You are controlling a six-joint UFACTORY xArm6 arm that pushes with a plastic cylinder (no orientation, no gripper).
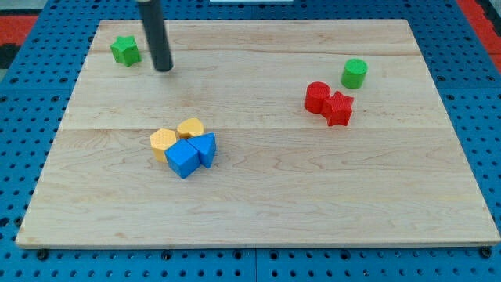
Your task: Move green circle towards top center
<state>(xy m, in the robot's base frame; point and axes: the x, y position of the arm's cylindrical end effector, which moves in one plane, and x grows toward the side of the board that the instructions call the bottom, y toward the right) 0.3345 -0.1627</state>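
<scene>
Green circle (354, 73) stands at the board's (258, 204) right, near the top, just beside the red blocks (329, 102). My tip (163, 69) — bare, holding nothing — is far left, beside the green star (124, 50). No writing is readable.

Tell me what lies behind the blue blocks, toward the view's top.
Two yellow blocks sit right behind the blue blocks, touching them. Their lower parts are partly covered by the blue ones, but their shapes can be told: one is a hexagon, the other a heart.
</scene>
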